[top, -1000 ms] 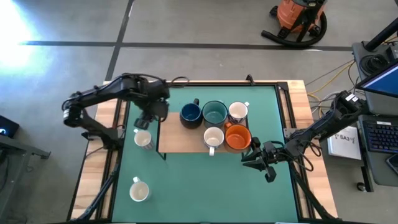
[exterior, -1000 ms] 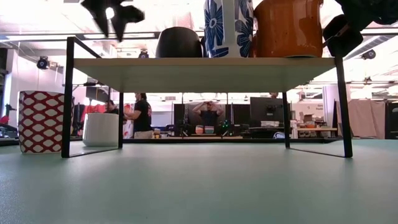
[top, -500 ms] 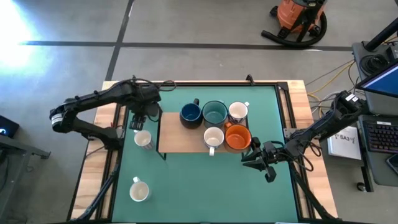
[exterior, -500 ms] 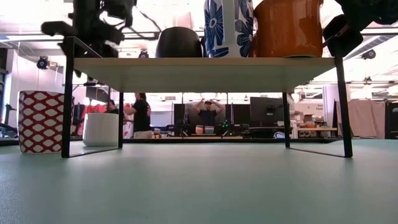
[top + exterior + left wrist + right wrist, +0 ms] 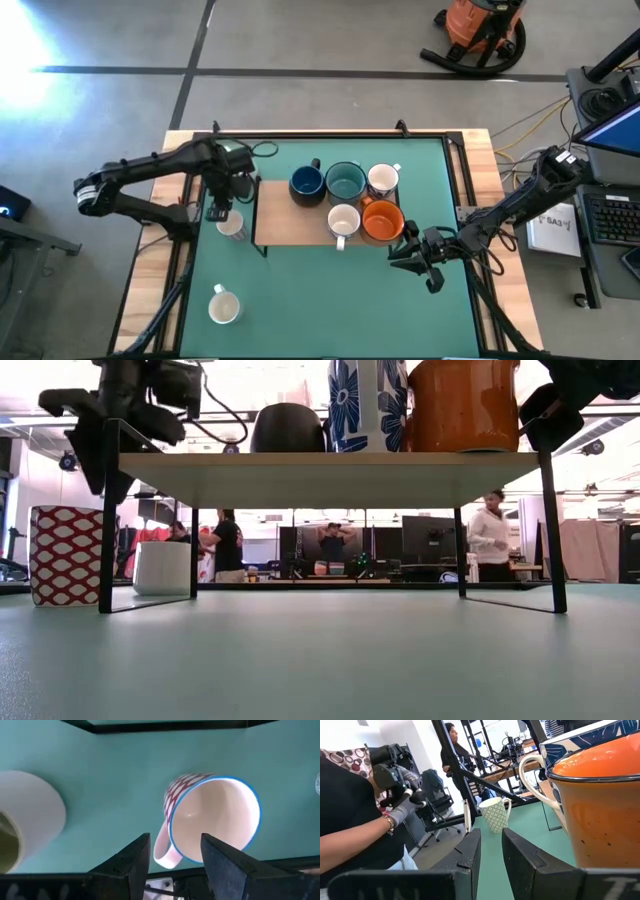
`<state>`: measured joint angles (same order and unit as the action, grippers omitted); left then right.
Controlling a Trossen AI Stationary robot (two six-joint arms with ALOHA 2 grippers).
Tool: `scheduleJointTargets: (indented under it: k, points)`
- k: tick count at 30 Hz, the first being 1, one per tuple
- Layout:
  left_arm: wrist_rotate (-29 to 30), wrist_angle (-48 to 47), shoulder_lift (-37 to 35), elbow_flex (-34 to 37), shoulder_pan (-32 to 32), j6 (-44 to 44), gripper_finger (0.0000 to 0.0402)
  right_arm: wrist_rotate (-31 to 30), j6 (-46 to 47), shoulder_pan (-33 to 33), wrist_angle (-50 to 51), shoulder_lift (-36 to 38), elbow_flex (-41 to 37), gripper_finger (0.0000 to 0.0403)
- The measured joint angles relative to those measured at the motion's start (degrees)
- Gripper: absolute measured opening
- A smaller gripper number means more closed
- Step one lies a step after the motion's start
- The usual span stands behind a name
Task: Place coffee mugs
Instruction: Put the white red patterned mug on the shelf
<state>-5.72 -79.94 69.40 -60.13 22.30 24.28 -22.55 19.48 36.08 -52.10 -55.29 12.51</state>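
A low wooden riser shelf (image 5: 300, 228) on thin black legs stands at the middle of the green table (image 5: 330, 300), and five mugs sit on it: a navy mug (image 5: 306, 184), a larger teal mug (image 5: 345, 182) and a white mug (image 5: 382, 179) in the back row, with a white patterned mug (image 5: 343, 222) and an orange mug (image 5: 381, 221) in front. In the low view the patterned one shows blue flowers (image 5: 368, 405) beside the orange one (image 5: 462, 405). Three mugs stand on the table off the shelf's left end: a cream mug (image 5: 232, 227) just beside the shelf leg, a plain white one near it, and further toward the near edge a third one (image 5: 222, 305) well apart from everything else. The left gripper (image 5: 219, 200) hangs directly above the table mug beside the shelf; its wrist camera looks down into a red-and-white lattice mug (image 5: 212, 817) with a blue rim and pale interior, upright, handle pointing toward the fingers (image 5: 131, 862), which stand part open and hold nothing (a plain white mug (image 5: 27, 820) lies nearby in that view). The right gripper (image 5: 408, 257) waits raised at the shelf's right front corner, just beside the orange mug; its fingers (image 5: 470, 855) are parted by a narrow gap and nothing sits between them. A green-patterned mug (image 5: 495, 814) stands further along the table in that wrist view, and a person in a black sleeve (image 5: 355, 820) shows beyond.
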Motion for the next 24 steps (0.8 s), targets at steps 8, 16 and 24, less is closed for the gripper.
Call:
scheduleJointTargets:
  k: [8,16,24]
  points:
    - [-1.1,7.3,0.0,6.2,-0.1,-2.5,0.0158,0.0,0.0,0.0,0.0,0.0,0.0,0.0068]
    - [-1.7,9.0,0.0,9.4,-0.1,-4.5,0.0158,0.0,0.0,0.0,0.0,0.0,0.0,0.0068]
    - [-1.1,10.9,0.0,12.4,-0.1,-5.7,0.0140,0.0,0.0,0.0,0.0,0.0,0.0,0.0068]
